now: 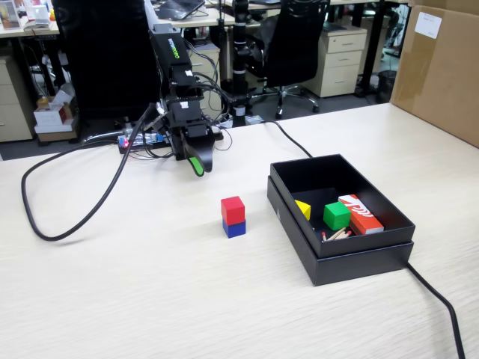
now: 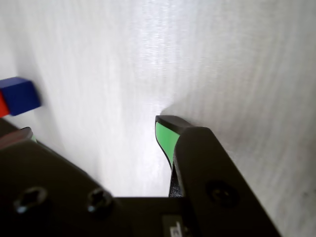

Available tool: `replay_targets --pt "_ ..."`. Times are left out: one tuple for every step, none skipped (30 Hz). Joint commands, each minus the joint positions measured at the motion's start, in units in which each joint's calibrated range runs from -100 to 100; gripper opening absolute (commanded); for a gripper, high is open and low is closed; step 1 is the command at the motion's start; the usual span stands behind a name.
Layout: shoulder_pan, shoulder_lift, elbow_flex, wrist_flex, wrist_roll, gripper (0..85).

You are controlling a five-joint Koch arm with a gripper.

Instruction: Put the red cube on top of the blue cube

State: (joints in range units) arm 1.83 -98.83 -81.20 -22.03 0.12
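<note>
On the pale wood worktop (image 1: 150,299), middle of the fixed view: one red cube (image 1: 233,210) set squarely on one blue cube (image 1: 234,228), faces touching, stack upright. The placing asked for appeared already made.

Far and slightly left of the stack: the hand (image 1: 199,166), hanging point-down from the black arm, clear of the worktop and well apart from both cubes. It carried nothing. In the wrist view the hand (image 2: 94,129) showed one green-faced fingertip (image 2: 165,136) at centre and a second black jaw low at the left edge, with bare worktop between them; the jaws stood apart. In that same view the blue cube (image 2: 19,95) sat at the left margin with a sliver of the red cube (image 2: 2,105) beside it.

Governing relation: the stack lay nearer to the camera than the hand and a little right of it in the fixed view, off the hand's line. Judged: only a withdrawal remained, best made away from the stack so as not to topple it.

Right of the stack, apart from it: one black open box (image 1: 374,250) holding a green cube (image 1: 336,215), a yellow piece (image 1: 303,209), a red-and-white box (image 1: 360,213).
</note>
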Motion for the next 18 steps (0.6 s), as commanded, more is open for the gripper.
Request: replay_targets --pt "-0.1 0.1 -2.8 11.9 -0.7 48.4" --pt "-0.1 0.1 -4.3 13.9 -0.7 48.1" --pt "-0.1 0.1 -5.3 15.0 -0.7 48.1" --pt "0.0 0.1 -6.0 15.8 -0.6 48.1" --pt "0.0 0.1 -7.0 17.1 -0.6 48.1" --pt "0.0 0.1 -8.6 19.6 -0.6 48.0" --pt "0.1 0.2 -10.6 23.0 -0.6 47.7" --pt "0.6 0.3 -13.7 27.2 -0.6 47.6" --pt "0.9 0.2 -14.5 27.3 -0.4 47.7" --pt "1.1 0.2 -14.8 27.3 -0.2 47.7" --pt "1.4 0.2 -15.1 27.4 0.1 47.7" --pt "1.7 0.2 -15.3 27.5 0.2 47.7" --pt "2.1 0.2 -15.5 27.5 0.6 47.7" --pt "2.1 0.2 -15.7 27.5 0.6 47.7" --pt "2.1 0.3 -15.9 27.5 0.6 47.7" --pt "2.1 0.3 -16.1 27.5 0.6 47.7" --pt "2.0 0.6 -16.2 27.5 0.6 47.7" --pt "1.9 0.9 -16.3 27.5 0.6 47.7"
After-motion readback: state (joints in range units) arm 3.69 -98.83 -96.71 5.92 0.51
